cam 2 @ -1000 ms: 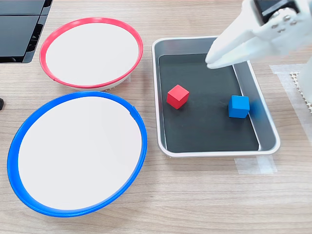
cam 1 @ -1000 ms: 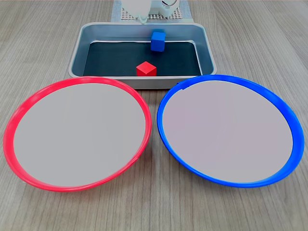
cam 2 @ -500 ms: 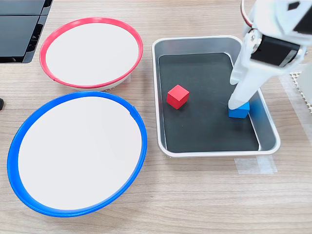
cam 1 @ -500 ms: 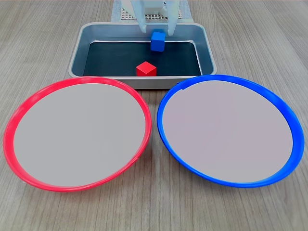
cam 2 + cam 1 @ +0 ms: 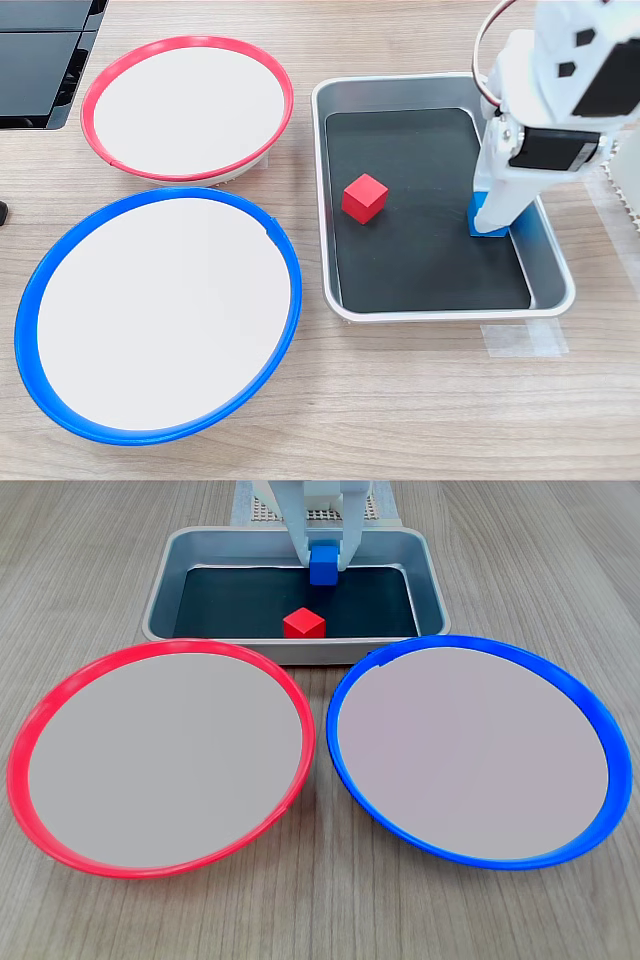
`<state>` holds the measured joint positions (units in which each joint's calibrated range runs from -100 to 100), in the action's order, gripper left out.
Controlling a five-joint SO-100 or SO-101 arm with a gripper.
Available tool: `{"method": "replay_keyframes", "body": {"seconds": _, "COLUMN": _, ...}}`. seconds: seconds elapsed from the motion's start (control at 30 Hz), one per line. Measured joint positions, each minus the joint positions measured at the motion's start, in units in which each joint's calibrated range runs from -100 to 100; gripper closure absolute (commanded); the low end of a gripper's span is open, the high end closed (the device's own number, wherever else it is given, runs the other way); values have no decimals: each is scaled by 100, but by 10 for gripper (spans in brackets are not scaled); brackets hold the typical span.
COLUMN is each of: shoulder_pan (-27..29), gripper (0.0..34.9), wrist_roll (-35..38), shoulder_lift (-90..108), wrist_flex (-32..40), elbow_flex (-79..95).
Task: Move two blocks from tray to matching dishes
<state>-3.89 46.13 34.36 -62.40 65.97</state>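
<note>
The grey tray (image 5: 158, 605) (image 5: 321, 200) lies at the back of the first exterior view. On its black floor sits the red block (image 5: 303, 623) (image 5: 365, 197), near the front wall. The blue block (image 5: 323, 565) (image 5: 477, 222) rests by the far wall, between the white fingers of my gripper (image 5: 324, 560) (image 5: 490, 215), which press its two sides. In the second exterior view the gripper hides most of that block. The red-rimmed dish (image 5: 165, 755) (image 5: 185, 105) and blue-rimmed dish (image 5: 470, 750) (image 5: 160, 310) hold nothing.
The two dishes stand side by side on the wooden table in front of the tray. A black flat object (image 5: 40, 60) lies at the second exterior view's top left. The arm's base and a white mesh mat (image 5: 620, 185) are behind the tray. Clear tape (image 5: 522, 340) sticks beside it.
My gripper came down from above the tray's far side and its fingers closed in around the blue block, nudging it slightly toward the first exterior view's left. The red block stayed put.
</note>
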Motion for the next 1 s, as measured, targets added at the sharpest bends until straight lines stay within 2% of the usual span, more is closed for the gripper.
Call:
{"method": "replay_keyframes", "body": {"seconds": 0.13, "shoulder_pan": -44, "gripper": 347, "wrist_roll": -10, "shoulder_lift": -273, "wrist_flex": -261, "elbow_flex": -309}}
{"method": "replay_keyframes", "body": {"seconds": 0.23, "shoulder_pan": -460, "gripper": 347, "wrist_roll": -498, "shoulder_lift": -870, "wrist_flex": -873, "elbow_flex": -1670}}
{"method": "replay_keyframes", "body": {"seconds": 0.33, "shoulder_pan": -637, "gripper": 347, "wrist_roll": -1074, "shoulder_lift": -1432, "wrist_flex": -971, "elbow_flex": -2804}}
{"method": "replay_keyframes", "body": {"seconds": 0.43, "shoulder_pan": -894, "gripper": 347, "wrist_roll": -1910, "shoulder_lift": -2361, "wrist_flex": -718, "elbow_flex": -4510}}
{"method": "replay_keyframes", "body": {"seconds": 0.5, "shoulder_pan": -894, "gripper": 347, "wrist_roll": -2491, "shoulder_lift": -3137, "wrist_flex": -220, "elbow_flex": -5554}}
{"method": "replay_keyframes", "body": {"seconds": 0.57, "shoulder_pan": -929, "gripper": 346, "wrist_roll": -2706, "shoulder_lift": -3683, "wrist_flex": 253, "elbow_flex": -5944}}
{"method": "replay_keyframes", "body": {"seconds": 0.6, "shoulder_pan": -991, "gripper": 320, "wrist_roll": -2818, "shoulder_lift": -4058, "wrist_flex": 587, "elbow_flex": -6080}}
{"method": "replay_keyframes", "body": {"seconds": 0.67, "shoulder_pan": -1062, "gripper": 224, "wrist_roll": -2877, "shoulder_lift": -4390, "wrist_flex": 962, "elbow_flex": -6143}}
{"method": "replay_keyframes", "body": {"seconds": 0.7, "shoulder_pan": -1062, "gripper": 165, "wrist_roll": -2872, "shoulder_lift": -4527, "wrist_flex": 1117, "elbow_flex": -6143}}
{"method": "replay_keyframes", "body": {"seconds": 0.73, "shoulder_pan": -1062, "gripper": 132, "wrist_roll": -2862, "shoulder_lift": -4672, "wrist_flex": 1281, "elbow_flex": -6152}}
{"method": "replay_keyframes", "body": {"seconds": 0.77, "shoulder_pan": -1053, "gripper": 128, "wrist_roll": -2852, "shoulder_lift": -4706, "wrist_flex": 1330, "elbow_flex": -6152}}
{"method": "replay_keyframes", "body": {"seconds": 0.8, "shoulder_pan": -1027, "gripper": 138, "wrist_roll": -2794, "shoulder_lift": -4757, "wrist_flex": 1436, "elbow_flex": -6152}}
{"method": "replay_keyframes", "body": {"seconds": 0.83, "shoulder_pan": -1027, "gripper": 210, "wrist_roll": -2774, "shoulder_lift": -4757, "wrist_flex": 1436, "elbow_flex": -6152}}
{"method": "replay_keyframes", "body": {"seconds": 0.87, "shoulder_pan": -1035, "gripper": 263, "wrist_roll": -2745, "shoulder_lift": -4740, "wrist_flex": 1403, "elbow_flex": -6152}}
{"method": "replay_keyframes", "body": {"seconds": 0.93, "shoulder_pan": -1018, "gripper": 346, "wrist_roll": -2672, "shoulder_lift": -4604, "wrist_flex": 1126, "elbow_flex": -6152}}
{"method": "replay_keyframes", "body": {"seconds": 1.0, "shoulder_pan": -841, "gripper": 346, "wrist_roll": -2447, "shoulder_lift": -4032, "wrist_flex": 351, "elbow_flex": -6152}}
